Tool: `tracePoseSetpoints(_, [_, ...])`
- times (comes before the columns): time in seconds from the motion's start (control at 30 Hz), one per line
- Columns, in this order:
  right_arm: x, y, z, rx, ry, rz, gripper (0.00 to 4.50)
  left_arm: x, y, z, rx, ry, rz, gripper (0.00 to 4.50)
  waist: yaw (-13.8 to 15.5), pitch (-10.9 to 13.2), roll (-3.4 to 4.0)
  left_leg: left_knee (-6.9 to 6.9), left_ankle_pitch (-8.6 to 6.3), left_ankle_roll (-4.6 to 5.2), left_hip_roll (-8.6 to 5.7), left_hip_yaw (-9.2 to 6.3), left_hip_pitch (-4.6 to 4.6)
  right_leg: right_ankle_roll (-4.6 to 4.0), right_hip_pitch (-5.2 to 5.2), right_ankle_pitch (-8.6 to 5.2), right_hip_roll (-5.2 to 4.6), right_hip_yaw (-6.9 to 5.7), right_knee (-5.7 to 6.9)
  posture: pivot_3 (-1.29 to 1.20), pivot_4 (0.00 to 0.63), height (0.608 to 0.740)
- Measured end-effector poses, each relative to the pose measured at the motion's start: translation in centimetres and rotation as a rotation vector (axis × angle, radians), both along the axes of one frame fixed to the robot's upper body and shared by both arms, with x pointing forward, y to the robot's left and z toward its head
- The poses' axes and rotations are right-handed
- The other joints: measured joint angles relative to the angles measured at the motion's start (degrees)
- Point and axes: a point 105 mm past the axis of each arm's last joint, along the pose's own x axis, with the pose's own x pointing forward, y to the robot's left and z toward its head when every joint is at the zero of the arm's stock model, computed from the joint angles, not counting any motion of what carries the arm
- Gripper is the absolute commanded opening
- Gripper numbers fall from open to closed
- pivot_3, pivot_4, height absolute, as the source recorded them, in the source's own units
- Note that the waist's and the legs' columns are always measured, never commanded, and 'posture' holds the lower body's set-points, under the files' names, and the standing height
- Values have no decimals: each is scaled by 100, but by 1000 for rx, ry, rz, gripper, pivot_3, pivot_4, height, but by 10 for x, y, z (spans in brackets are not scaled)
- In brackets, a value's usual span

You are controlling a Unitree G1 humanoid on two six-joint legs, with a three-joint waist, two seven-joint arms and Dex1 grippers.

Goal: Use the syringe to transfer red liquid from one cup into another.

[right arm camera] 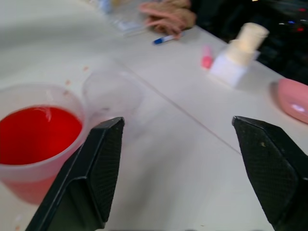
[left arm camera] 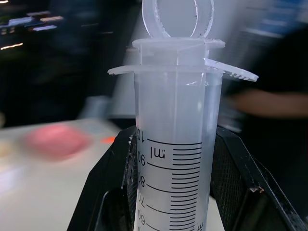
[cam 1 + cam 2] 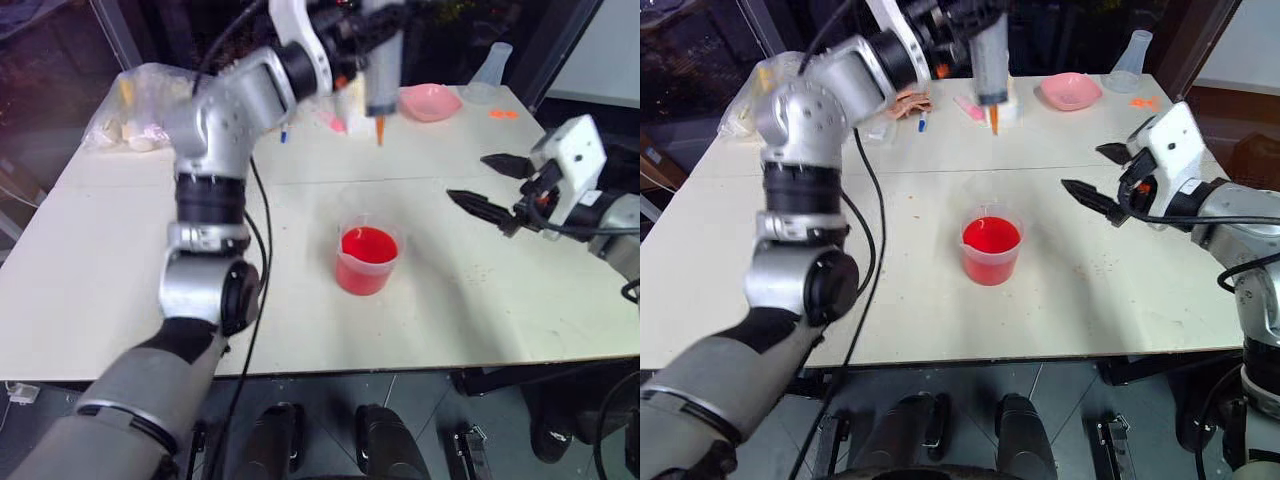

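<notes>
The left gripper (image 3: 375, 35) holds the syringe (image 3: 381, 75) upright, orange tip down, above the table (image 3: 100, 270) behind the beaker (image 3: 366, 259) of red liquid (image 3: 367, 245).

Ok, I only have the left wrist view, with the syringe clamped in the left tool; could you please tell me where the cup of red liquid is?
Observer: The clear plastic beaker of red liquid stands in the middle of the white table, nearer the robot than the large clear plastic syringe, which is raised above the table's far side.
Operator: Thank you. Which way does its tip point?
Observer: The small orange tip points down at the table.
Operator: And where is the empty cup, please?
Observer: The colourless see-through plastic cup stands close beside the beaker; I cannot tell whether they touch.
</notes>
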Motion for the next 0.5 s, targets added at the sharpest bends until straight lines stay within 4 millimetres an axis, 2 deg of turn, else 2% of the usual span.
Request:
tracePoseSetpoints(0.2, [-8,-5,17,107,-17,-26,3703,-23,-5,-39,95,-145,-90,1543,9,-5,9,3,-2,5,2,3,5,-4,4,2,4,6,-1,0,150,740])
tracePoseSetpoints(0.33, [-13,0,20,126,-15,-17,3703,-23,-3,-81,186,-192,-77,1543,44,-5,9,6,-2,6,2,3,3,-5,5,2,3,6,-4,0,150,740])
tracePoseSetpoints(0.5, [-16,9,21,165,35,21,3703,-28,5,-105,242,-262,-108,1543,41,-6,9,5,-3,9,3,2,4,-6,6,2,1,4,-6,0,150,740])
